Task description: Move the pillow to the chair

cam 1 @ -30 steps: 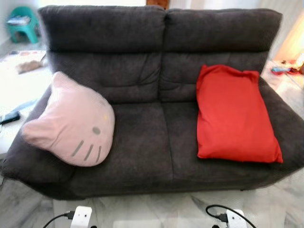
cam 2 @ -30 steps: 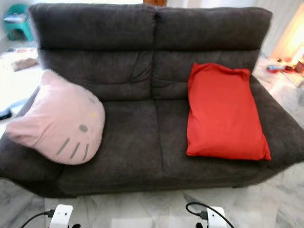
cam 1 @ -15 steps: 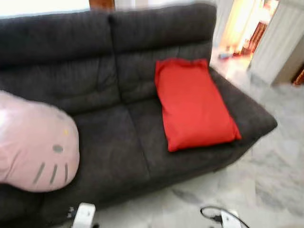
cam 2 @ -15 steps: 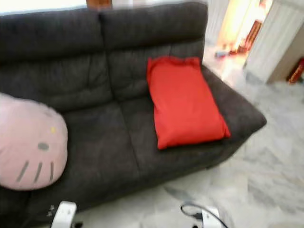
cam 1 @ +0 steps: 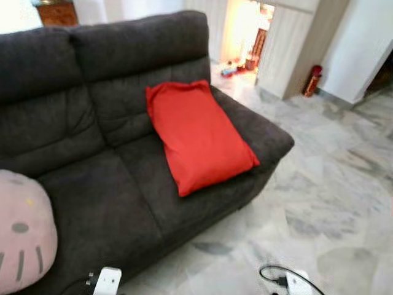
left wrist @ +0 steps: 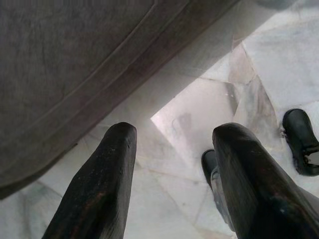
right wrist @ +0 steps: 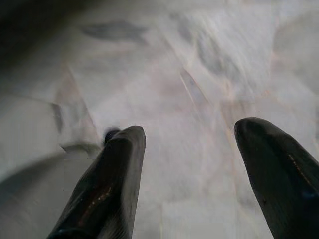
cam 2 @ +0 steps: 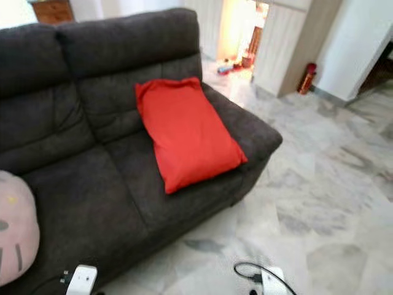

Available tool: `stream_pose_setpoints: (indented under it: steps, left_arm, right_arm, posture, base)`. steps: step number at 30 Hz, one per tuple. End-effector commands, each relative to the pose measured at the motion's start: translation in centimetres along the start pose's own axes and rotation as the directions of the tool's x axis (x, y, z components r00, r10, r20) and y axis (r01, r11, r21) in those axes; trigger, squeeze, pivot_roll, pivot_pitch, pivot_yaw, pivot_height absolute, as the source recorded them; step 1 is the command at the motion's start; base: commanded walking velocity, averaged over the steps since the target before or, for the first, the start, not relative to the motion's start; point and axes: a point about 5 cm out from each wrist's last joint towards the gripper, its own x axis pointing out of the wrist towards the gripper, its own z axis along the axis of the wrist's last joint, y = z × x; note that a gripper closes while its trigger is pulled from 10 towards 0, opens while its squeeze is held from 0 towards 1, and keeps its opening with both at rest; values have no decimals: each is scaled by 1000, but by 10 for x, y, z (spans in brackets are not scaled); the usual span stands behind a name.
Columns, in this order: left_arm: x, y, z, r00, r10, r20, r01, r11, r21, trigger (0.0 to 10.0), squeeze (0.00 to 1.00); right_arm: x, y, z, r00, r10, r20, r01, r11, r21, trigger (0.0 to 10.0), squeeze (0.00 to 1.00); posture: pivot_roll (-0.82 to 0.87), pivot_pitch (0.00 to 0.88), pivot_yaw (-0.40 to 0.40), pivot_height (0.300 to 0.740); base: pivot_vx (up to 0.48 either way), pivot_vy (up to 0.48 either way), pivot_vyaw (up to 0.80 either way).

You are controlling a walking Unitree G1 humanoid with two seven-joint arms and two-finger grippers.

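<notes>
A red rectangular pillow (cam 1: 198, 136) lies on the right seat of a dark grey sofa (cam 1: 92, 203), leaning against the backrest. A pink cat-face pillow (cam 1: 21, 238) rests at the sofa's left end, partly cut off by the picture edge. My left gripper (left wrist: 174, 174) hangs open above the marble floor beside the sofa's base. My right gripper (right wrist: 192, 174) is open too, with bare marble floor under it. Both arms hang low, with their wrists at the bottom edge of the eye views.
Marble floor (cam 1: 331, 196) spreads to the right of the sofa. A doorway (cam 1: 242, 37) with small items on the floor opens behind the sofa's right end. A red fire extinguisher (cam 1: 312, 80) stands by a white wall. A person's black shoes (left wrist: 299, 139) stand close to the sofa base.
The camera has turned to the right: the sofa and both pillows have slid left in the picture, and the floor, doorway and wall on the right have come into view.
</notes>
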Motion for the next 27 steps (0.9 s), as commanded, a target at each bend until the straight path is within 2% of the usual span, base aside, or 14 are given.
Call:
stream_pose_setpoints:
  steps: [1,6,11,16,22,27]
  left_arm:
    - [-1,0,-5,1000,3,-23,-3,1000,20,10000,0]
    - [-1,2,-6,1000,15,-26,-15,1000,25,10000,0]
    - [-1,3,-6,999,25,-27,-25,1000,13,10000,0]
    - [-1,2,-6,999,21,-28,-20,1000,17,10000,0]
    - [-1,0,-6,1000,16,-27,-15,1000,20,10000,0]
    - [-1,0,-6,1000,14,-26,-13,1000,24,10000,0]
  right_arm:
    - [-1,-6,1,1000,-7,16,7,1000,15,10000,0]
    - [-5,-21,-5,1000,-22,8,22,1000,20,10000,0]
    - [-5,-23,-4,1000,-21,11,21,1000,21,10000,0]
    - [0,-3,3,1000,-1,18,1,1000,7,10000,0]
    - [6,34,14,999,33,35,-33,999,-5,10000,0]
    - [7,43,17,998,41,45,-40,999,-8,10000,0]
  posture:
    - [35,9,-18,740]
    - [34,12,-16,740]
    - [35,14,-16,740]
    - [33,18,-15,740]
    - [34,19,-17,740]
    - [33,18,-16,740]
  base:
    - [0,0,-750]
    - [0,-168,-751]
    - [0,0,-753]
    - [0,0,-751]
    - [0,0,-751]
    - [0,0,-749]
